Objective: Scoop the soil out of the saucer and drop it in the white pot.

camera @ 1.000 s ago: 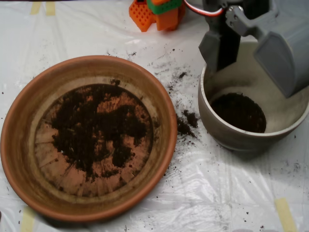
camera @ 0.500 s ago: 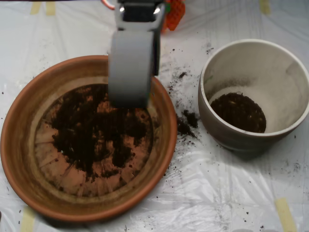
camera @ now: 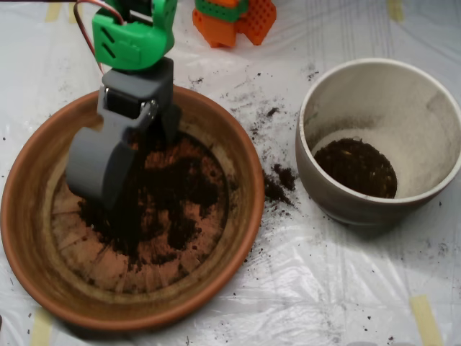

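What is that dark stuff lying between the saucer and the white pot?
Spilled soil: in the overhead view, small clumps and scattered crumbs lie on the plastic sheet between the saucer and the white pot.

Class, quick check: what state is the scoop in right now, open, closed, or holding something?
Scoop: above the saucer, low over the soil; open.

scoop (camera: 101,173) now above saucer's (camera: 238,216) left soil (camera: 166,194)
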Robot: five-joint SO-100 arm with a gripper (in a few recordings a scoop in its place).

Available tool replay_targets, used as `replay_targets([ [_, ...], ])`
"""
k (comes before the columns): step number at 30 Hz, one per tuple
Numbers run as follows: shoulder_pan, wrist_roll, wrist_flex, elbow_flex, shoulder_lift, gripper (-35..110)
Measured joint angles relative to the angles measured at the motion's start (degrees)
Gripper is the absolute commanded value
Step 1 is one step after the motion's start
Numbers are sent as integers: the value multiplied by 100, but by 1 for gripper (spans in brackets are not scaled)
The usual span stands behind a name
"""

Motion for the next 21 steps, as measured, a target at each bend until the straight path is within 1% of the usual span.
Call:
replay_targets([
  [4, 229, -9, 18, -167, -826, 52],
  [11, 413, 35, 123, -976, -1828, 50],
  [16, 431, 9, 272, -1767, -2435, 42],
  [21, 396, -202, 360, -2320, -2813, 39],
])
